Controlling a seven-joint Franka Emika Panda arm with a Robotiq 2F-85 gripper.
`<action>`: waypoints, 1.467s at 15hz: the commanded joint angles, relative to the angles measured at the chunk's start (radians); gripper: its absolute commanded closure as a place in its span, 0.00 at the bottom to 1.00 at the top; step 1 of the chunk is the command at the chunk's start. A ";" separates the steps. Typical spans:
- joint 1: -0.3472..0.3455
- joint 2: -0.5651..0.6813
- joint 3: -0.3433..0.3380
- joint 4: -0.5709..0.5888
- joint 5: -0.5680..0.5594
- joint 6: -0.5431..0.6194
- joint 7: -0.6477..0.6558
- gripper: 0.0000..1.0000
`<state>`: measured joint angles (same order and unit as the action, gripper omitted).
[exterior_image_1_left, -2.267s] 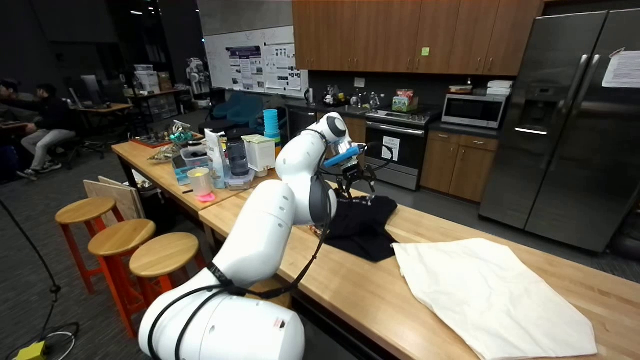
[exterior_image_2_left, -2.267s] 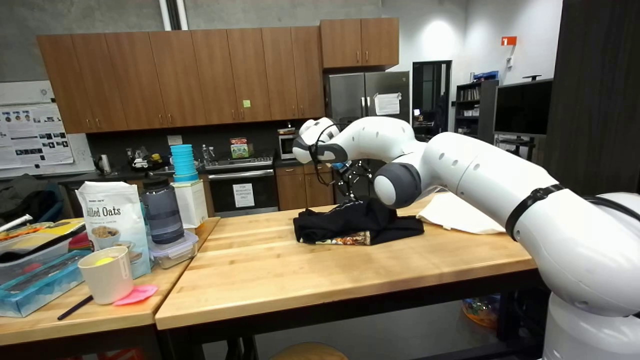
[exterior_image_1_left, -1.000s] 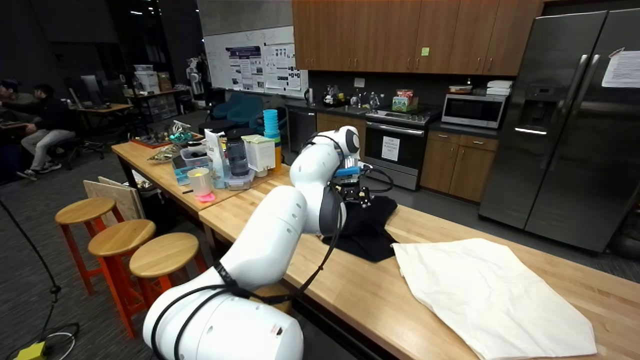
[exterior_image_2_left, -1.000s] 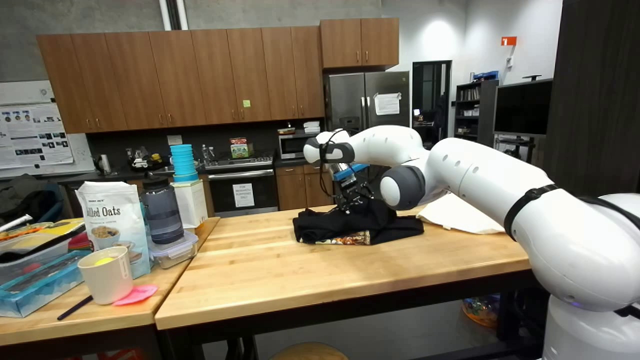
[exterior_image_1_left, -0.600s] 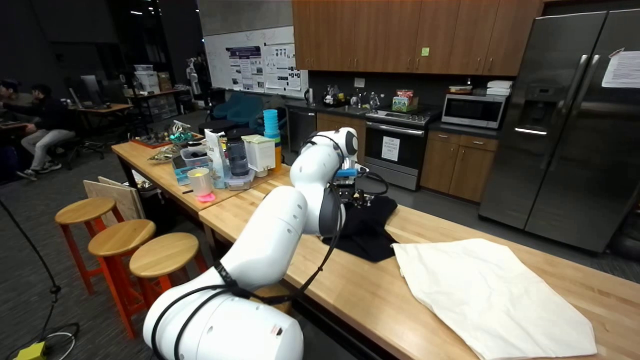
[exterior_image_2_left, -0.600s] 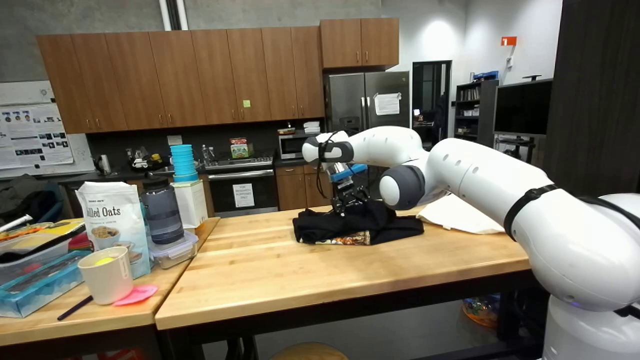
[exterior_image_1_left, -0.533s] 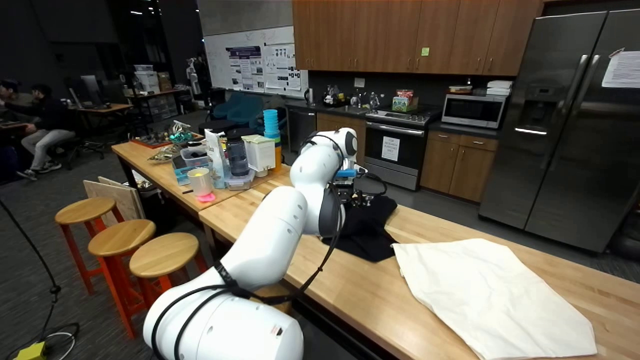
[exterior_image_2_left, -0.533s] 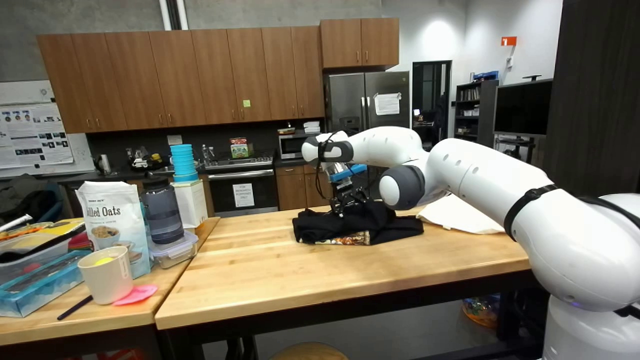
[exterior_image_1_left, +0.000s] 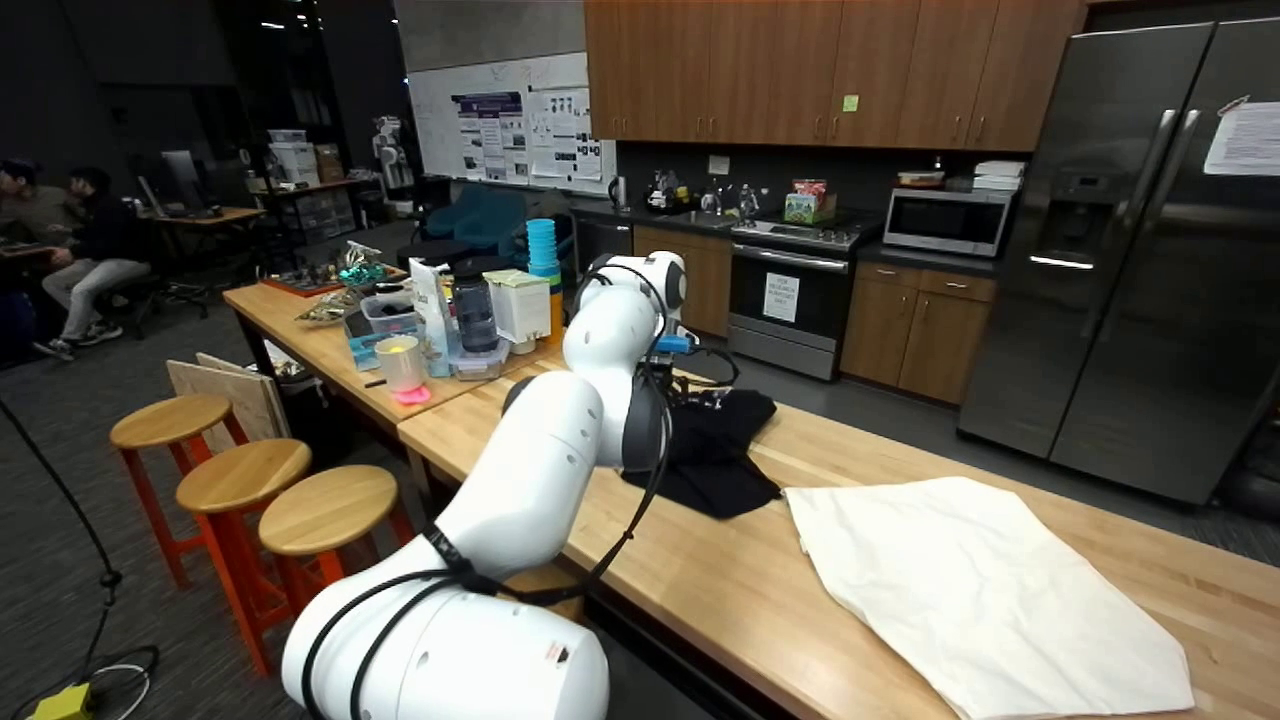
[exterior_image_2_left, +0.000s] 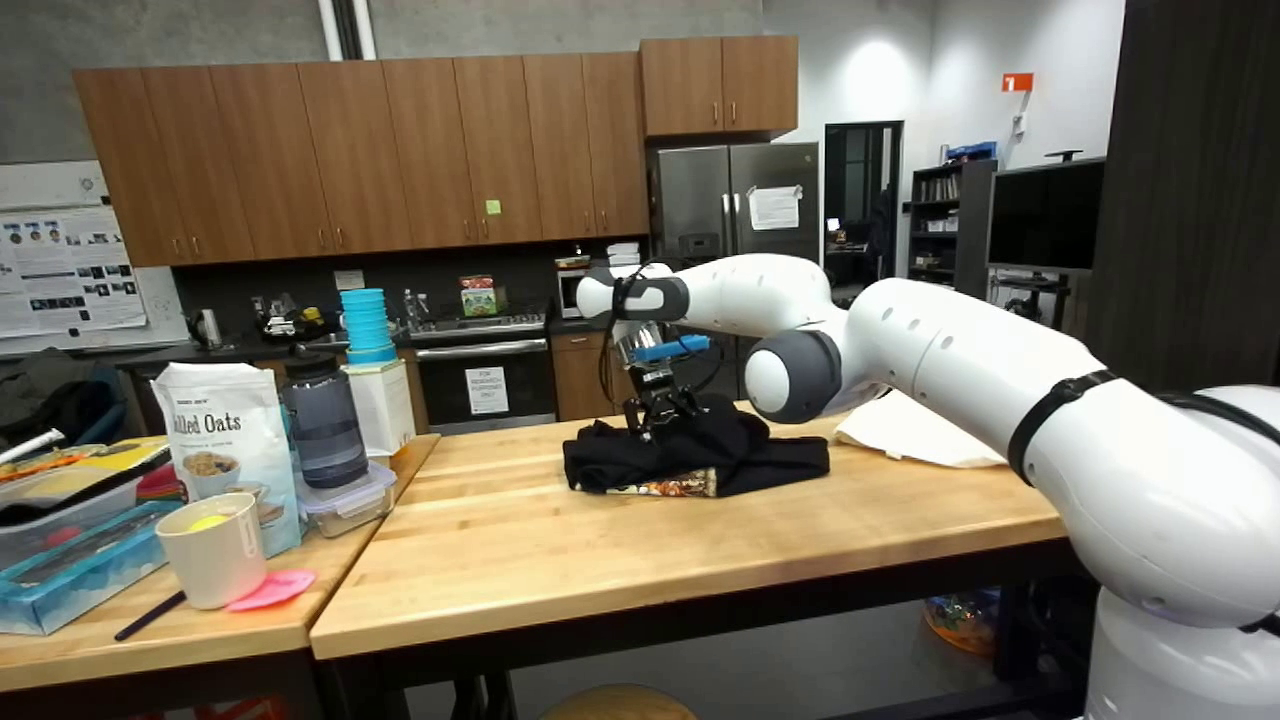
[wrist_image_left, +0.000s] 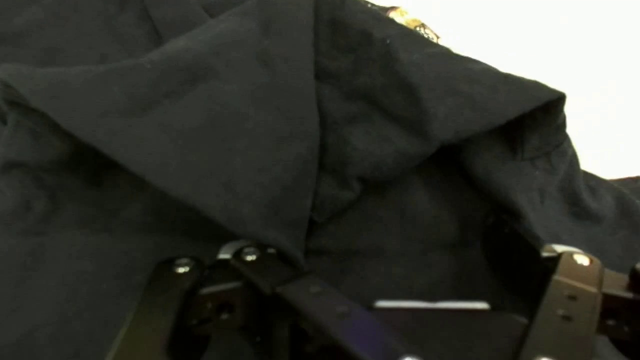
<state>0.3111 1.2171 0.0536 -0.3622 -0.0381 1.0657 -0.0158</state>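
A crumpled black cloth (exterior_image_2_left: 755, 462) lies on the wooden table in both exterior views, a colourful printed strip (exterior_image_2_left: 685, 484) showing at its near edge. My gripper (exterior_image_2_left: 655, 420) points down with its fingers at the cloth's top surface, touching it. Seen from the wrist, the gripper (wrist_image_left: 400, 250) has its jaws spread wide over dark folds of the cloth (wrist_image_left: 225, 145); no fold is visibly pinched, and the fingertips are hard to make out against the black. To the right of it, a cream cloth (exterior_image_1_left: 980, 590) lies spread flat, apart from the black one.
On the adjoining table stand an oats bag (exterior_image_2_left: 225, 450), a dark bottle (exterior_image_2_left: 325, 425), a cream mug (exterior_image_2_left: 212, 555), a lidded container (exterior_image_2_left: 350, 500) and a stack of blue cups (exterior_image_2_left: 367, 320). Several wooden stools (exterior_image_1_left: 330, 510) stand beside the table (exterior_image_1_left: 780, 600).
My gripper has come down onto the black cloth. Over the last half second it has shifted left in both exterior views, and the black cloth has slid along with it. The cream cloth stays put.
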 joint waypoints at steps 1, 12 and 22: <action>0.037 -0.052 0.010 0.002 0.002 0.030 -0.067 0.00; 0.143 -0.160 -0.084 0.000 -0.163 0.178 -0.185 0.00; 0.225 -0.055 -0.267 0.010 -0.448 0.293 -0.157 0.00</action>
<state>0.5265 1.1185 -0.1662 -0.3751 -0.4442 1.3601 -0.1867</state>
